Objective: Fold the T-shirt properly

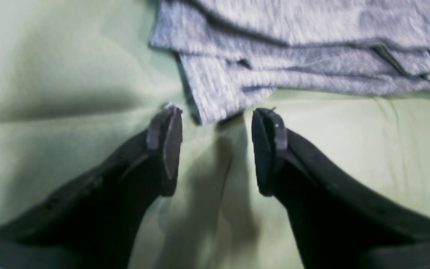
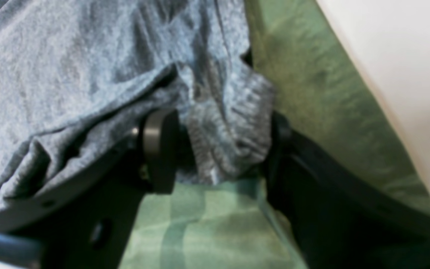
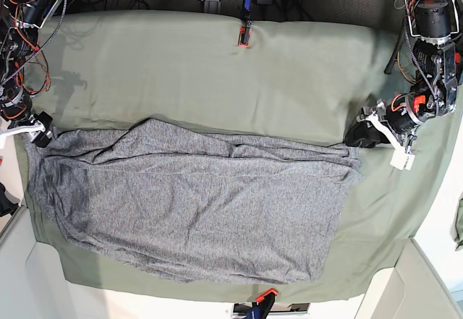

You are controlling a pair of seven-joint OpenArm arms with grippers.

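- The left gripper (image 1: 217, 145) stood released beside the grey T-shirt (image 3: 195, 203).
- The right gripper (image 2: 222, 149) stood open around its edge.
- Next likely needs a fresh left-side grasp.

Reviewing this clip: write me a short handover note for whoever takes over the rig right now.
Left end effector: open, nothing held, hovering just off a corner of the T-shirt, over the green table cloth.
Right end effector: a bunch of shirt fabric sits between its fingers at the opposite end; it is not yet gripped.
T-shirt: lies across the table cloth with the far edge folded over and layered edges showing in the left wrist view.
Done: a first lengthwise fold, apparently.
Left: remaining folds and smoothing the wrinkles.
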